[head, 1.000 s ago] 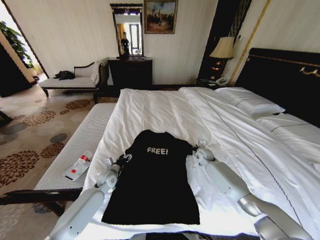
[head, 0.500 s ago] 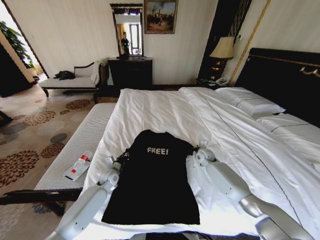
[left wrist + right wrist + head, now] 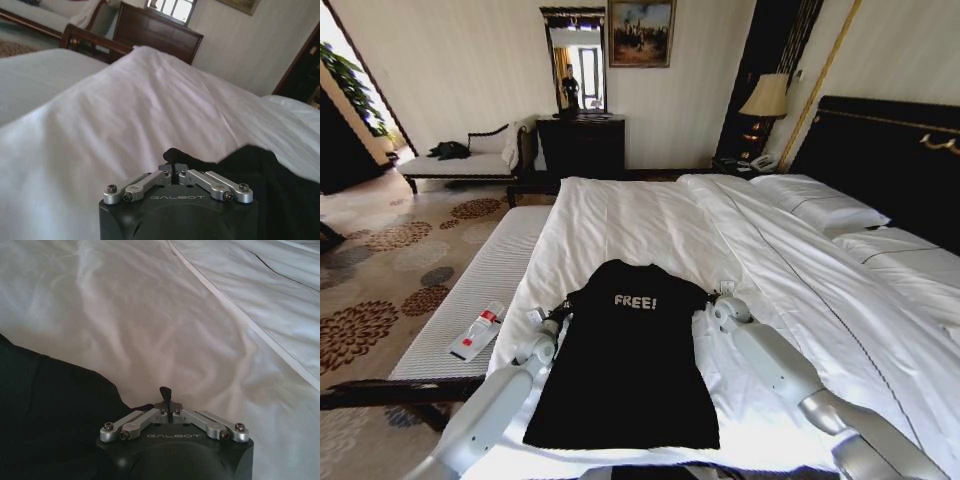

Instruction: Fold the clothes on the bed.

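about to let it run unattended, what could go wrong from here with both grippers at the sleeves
1. The left gripper has its fingers shut on just a small tip of the black T-shirt sleeve; so thin a pinch may slip free on a lift.
2. The right gripper is shut on the tip of the other sleeve, above the white duvet; it may hold too little fabric.
3. If only one side holds, the fold could come out skewed.

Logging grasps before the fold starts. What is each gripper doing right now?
Left gripper: shut on the T-shirt at its left sleeve.
Right gripper: shut on the T-shirt's right sleeve.
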### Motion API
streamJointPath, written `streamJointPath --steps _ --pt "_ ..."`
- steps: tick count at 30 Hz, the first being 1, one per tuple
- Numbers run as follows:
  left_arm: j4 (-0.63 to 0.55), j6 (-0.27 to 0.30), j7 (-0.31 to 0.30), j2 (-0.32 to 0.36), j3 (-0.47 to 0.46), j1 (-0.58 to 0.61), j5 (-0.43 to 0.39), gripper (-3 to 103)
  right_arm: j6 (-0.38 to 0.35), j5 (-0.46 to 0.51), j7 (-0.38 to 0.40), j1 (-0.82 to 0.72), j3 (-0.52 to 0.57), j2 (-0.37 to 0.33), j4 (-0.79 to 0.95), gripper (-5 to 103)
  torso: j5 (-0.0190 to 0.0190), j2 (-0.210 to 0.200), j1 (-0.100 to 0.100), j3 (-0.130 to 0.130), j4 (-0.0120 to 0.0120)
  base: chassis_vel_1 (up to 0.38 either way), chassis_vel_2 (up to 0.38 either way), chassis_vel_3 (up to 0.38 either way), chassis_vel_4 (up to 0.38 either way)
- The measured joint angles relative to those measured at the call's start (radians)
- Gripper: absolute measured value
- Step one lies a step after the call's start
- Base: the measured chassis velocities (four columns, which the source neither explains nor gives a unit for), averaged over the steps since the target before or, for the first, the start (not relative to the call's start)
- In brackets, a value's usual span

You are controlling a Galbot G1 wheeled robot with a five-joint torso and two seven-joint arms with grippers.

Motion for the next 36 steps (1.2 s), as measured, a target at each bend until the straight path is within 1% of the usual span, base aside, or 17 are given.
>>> streamJointPath --steps 3,6,10,14,17,23,31,36 --pt "0.057 0.0 0.004 0.014 0.017 -0.096 -0.023 1 0.0 0.002 0.0 0.002 -0.001 0.002 0.003 0 0.0001 0.0 0.0 0.0 -0.0004 0.0 0.0 0.0 0.0" --pt "0.077 0.0 0.007 0.027 0.03 -0.13 -0.038 1 -0.002 0.006 0.004 -0.001 -0.002 0.002 0.013 0 0.0001 0.0 0.0 0.0 -0.0003 0.0 0.0 0.0 0.0" --pt "0.082 0.0 0.011 0.038 0.036 -0.132 -0.039 1 -0.002 0.005 0.005 -0.008 -0.003 0.0 0.019 0 0.0 0.0 0.0 0.0 0.0 0.0 0.0 0.0 0.0" --pt "0.101 -0.002 0.011 0.035 0.034 -0.127 -0.03 1 -0.002 0.002 0.002 -0.01 -0.004 0.0 0.018 0 -0.0002 0.0 0.0 0.0 0.0001 0.0 0.0 0.0 0.0" --pt "0.149 -0.006 0.017 0.03 0.034 -0.153 -0.028 1 -0.002 0.002 0.001 -0.008 -0.009 0.005 0.016 0 0.0 0.0 0.0 0.0 -0.0001 0.0 0.0 0.0 0.0" --pt "0.192 -0.007 0.023 0.032 0.035 -0.186 -0.035 1 -0.002 0.003 0.003 -0.004 -0.013 0.006 0.019 0 0.0 0.0 0.0 0.0 -0.0001 0.0 0.0 0.0 0.0" --pt "0.212 -0.008 0.024 0.032 0.034 -0.2 -0.035 1 -0.002 0.004 0.003 -0.003 -0.01 0.01 0.018 0 0.0001 0.0 0.0 0.0 0.0 0.0 0.0 0.0 0.0" --pt "0.205 -0.008 0.023 0.034 0.033 -0.188 -0.032 1 -0.002 0.003 0.003 -0.006 -0.008 0.012 0.021 0 0.0001 0.0 0.0 0.0 0.0 0.0 0.0 0.0 0.0"
